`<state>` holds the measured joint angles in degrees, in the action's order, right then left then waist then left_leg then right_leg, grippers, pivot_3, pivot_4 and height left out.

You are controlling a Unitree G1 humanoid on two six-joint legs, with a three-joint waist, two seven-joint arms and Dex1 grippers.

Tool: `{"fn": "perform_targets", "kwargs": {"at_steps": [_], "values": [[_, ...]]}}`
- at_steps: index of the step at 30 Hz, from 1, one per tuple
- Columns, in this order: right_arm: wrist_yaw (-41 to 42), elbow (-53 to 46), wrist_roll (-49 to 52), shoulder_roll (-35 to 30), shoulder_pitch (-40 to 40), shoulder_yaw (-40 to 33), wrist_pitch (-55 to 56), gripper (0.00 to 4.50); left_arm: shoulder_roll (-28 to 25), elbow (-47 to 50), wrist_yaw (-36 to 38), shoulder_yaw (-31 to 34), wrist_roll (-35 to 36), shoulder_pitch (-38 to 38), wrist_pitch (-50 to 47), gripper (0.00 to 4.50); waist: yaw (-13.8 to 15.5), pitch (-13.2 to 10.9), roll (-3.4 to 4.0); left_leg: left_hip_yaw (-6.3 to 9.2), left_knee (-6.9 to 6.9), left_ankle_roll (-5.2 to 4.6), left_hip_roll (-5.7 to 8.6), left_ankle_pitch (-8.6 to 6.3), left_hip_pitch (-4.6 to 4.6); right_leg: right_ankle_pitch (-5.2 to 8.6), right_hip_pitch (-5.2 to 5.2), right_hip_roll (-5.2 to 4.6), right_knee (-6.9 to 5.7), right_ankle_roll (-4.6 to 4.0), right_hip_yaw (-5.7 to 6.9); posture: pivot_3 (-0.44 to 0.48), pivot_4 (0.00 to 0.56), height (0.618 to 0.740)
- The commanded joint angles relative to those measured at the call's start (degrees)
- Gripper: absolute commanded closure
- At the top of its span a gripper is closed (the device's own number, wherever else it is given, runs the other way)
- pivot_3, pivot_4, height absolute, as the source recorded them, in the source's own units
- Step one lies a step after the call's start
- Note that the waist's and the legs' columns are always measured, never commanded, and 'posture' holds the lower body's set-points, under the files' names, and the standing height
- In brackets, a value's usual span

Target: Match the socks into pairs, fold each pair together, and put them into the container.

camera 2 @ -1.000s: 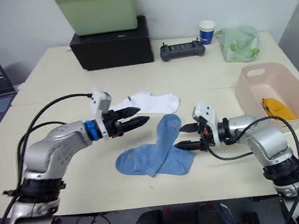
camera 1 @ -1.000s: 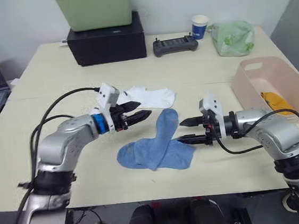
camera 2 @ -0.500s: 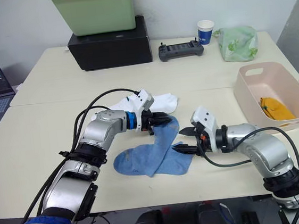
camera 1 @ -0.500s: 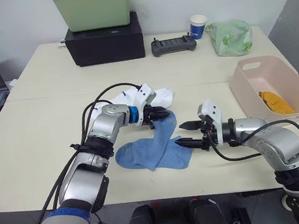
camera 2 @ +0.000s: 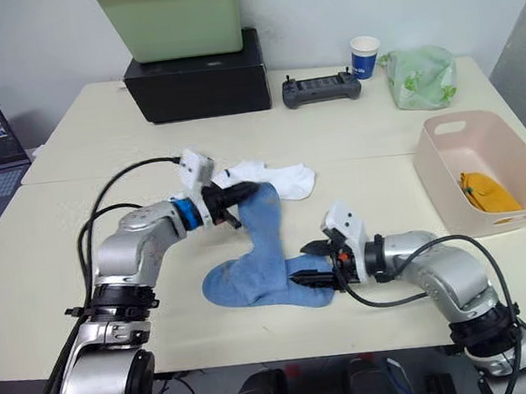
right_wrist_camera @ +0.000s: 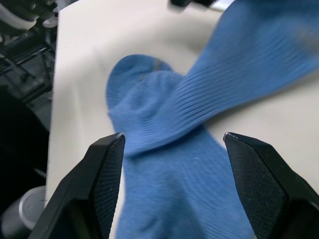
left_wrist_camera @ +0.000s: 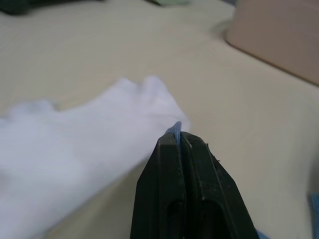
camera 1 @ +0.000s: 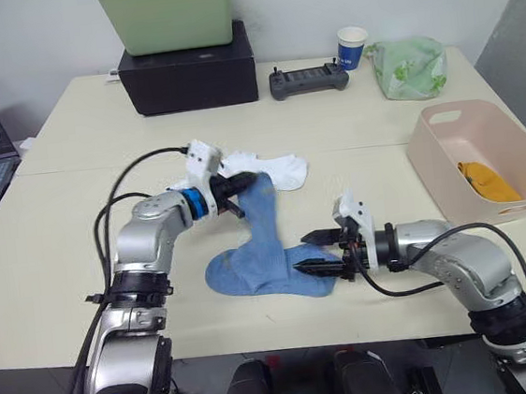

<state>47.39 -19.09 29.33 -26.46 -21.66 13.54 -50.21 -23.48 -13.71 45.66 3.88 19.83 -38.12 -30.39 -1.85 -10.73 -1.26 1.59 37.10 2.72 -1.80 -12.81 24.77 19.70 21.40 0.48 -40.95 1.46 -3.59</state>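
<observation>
The left gripper pinches the far end of one soft light blue sock, its length running toward the robot; the right gripper, jaws spread, straddles the lower blue sock.

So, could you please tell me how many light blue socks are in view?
2: one lifted at its end by the left end effector, one flat on the table between the right end effector's fingers.

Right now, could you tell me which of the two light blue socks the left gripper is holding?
The upper light blue sock, its end pinched by the left gripper beside the white socks; the other blue sock lies flat underneath.
</observation>
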Motion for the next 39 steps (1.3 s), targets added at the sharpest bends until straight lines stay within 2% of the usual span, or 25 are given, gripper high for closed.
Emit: {"fn": "perform_targets", "kwargs": {"at_steps": [1, 5, 9, 13, 24, 30, 33, 39], "values": [[0.2, 2.0, 0.5, 1.6, -1.8, 2.4, -1.5, 1.08, 0.4, 7.6, -3.1, 2.5, 2.7, 3.2, -2.6, 4.41, 0.0, 0.0, 0.00, -0.03, -0.01, 0.00, 0.01, 0.00, -0.01, 0.00, 0.00, -0.01, 0.00, 0.00, 0.00, 0.000, 0.150, 0.740], [0.6, 4.3, 0.5, 2.7, -3.4, 4.4, -3.5, 1.08, 0.5, 11.4, -4.9, 2.9, 4.1, 5.3, -4.9, 4.41, 0.0, 0.0, 0.00, 0.01, 0.00, 0.02, 0.02, 0.01, -0.01, 0.00, 0.00, -0.04, -0.01, 0.00, 0.02, 0.000, 0.150, 0.740], [-1.3, 9.0, -3.7, 3.7, -5.4, 7.5, -2.6, 1.08, 0.8, 14.0, -6.3, 2.9, 5.2, 6.2, -6.2, 4.41, 0.0, 0.0, 0.00, -0.01, 0.01, 0.02, 0.05, 0.01, -0.01, 0.00, -0.01, -0.05, -0.01, 0.00, 0.03, 0.000, 0.150, 0.740], [-3.0, 11.0, -4.1, 5.0, -6.8, 6.3, -3.5, 1.08, 0.3, 15.8, -6.9, 3.1, 6.1, 7.5, -7.0, 4.41, 0.0, 0.0, -0.01, 0.00, 0.00, 0.02, 0.04, 0.01, -0.02, 0.00, -0.01, -0.05, -0.04, 0.00, 0.03, 0.000, 0.150, 0.740], [-4.4, 10.9, -4.2, 4.7, -8.7, 4.8, -4.0, 1.08, -0.1, 16.6, -7.5, 2.7, 7.0, 8.0, -7.2, 4.41, 0.0, 0.0, -0.01, 0.01, -0.01, 0.02, 0.05, 0.01, -0.05, 0.00, -0.03, -0.05, -0.04, 0.00, 0.04, 0.000, 0.150, 0.740], [-3.8, 10.2, -7.3, 3.6, -8.9, 7.9, -1.4, 1.08, 0.0, 16.7, -7.7, 2.7, 7.3, 7.9, -7.3, 4.41, 0.0, 0.0, -0.01, 0.00, -0.02, 0.02, 0.04, 0.01, -0.05, 0.00, -0.02, -0.05, -0.03, 0.00, 0.04, 0.000, 0.150, 0.740], [-3.4, 9.7, -8.9, 3.1, -8.2, 9.7, 0.4, 1.72, -0.1, 17.0, -7.7, 2.7, 7.5, 8.0, -7.4, 4.50, 0.0, 0.0, -0.01, -0.01, -0.01, 0.02, 0.05, 0.01, -0.05, 0.00, -0.03, -0.05, -0.03, 0.00, 0.04, 0.000, 0.150, 0.740], [-2.9, 9.8, -9.4, 3.7, -7.7, 9.4, 1.1, 3.88, -0.1, 17.1, -7.8, 2.7, 7.5, 8.1, -7.4, 4.50, 0.0, 0.0, -0.01, 0.00, -0.02, 0.02, 0.03, 0.01, -0.05, 0.00, -0.02, -0.05, -0.03, 0.00, 0.04, 0.000, 0.150, 0.740]]}}
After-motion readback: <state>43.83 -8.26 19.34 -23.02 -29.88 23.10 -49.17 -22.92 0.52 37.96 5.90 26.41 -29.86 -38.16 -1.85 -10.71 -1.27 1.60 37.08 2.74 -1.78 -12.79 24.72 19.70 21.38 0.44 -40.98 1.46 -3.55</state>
